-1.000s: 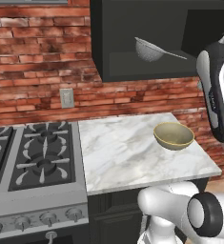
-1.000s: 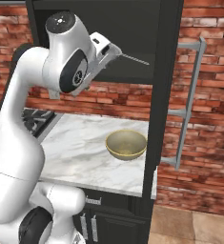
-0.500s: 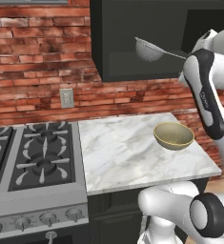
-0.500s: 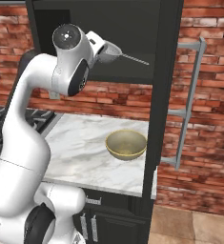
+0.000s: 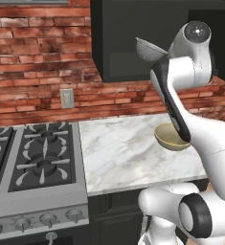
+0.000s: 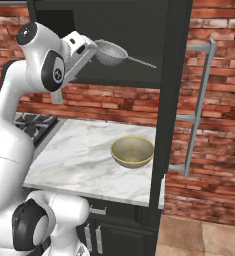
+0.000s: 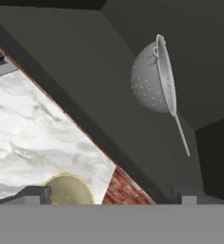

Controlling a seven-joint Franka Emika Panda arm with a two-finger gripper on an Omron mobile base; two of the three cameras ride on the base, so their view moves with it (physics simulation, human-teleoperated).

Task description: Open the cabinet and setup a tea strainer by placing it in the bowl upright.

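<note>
Black and already open, the cabinet (image 6: pixel 170 75) shows you the tea strainer (image 6: pixel 111 52) sitting on its lower shelf, with the thin handle pointing toward the open door. Your hand (image 6: pixel 91 50) is raised just beside the strainer's basket, and its fingers are apart. The olive-gold bowl (image 6: pixel 132 151) stands below on the marble worktop (image 6: pixel 74 160), at the end away from the stove (image 5: pixel 32 162).

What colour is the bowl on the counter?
Olive-gold with a thin lighter rim; the bowl shows best in the right base view.
</note>
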